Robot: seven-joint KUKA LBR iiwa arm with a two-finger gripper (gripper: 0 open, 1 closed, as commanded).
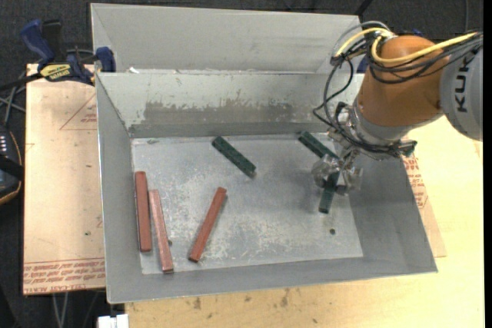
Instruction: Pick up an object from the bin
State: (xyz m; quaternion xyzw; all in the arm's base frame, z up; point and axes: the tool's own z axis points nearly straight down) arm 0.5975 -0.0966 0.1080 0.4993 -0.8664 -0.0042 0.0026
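Right side of the bin (231,100): gripper (336,179), fingers (323,176) drawn close onto the upper end of a dark green stick (325,201). Green sticks, three in all: the gripped one, a second green stick (312,142) just behind the gripper, and a third green stick (234,156) mid-bin. Red-brown sticks (143,211), three, lying left of centre.

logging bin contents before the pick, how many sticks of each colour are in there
red-brown sticks: 3
dark green sticks: 3
total: 6
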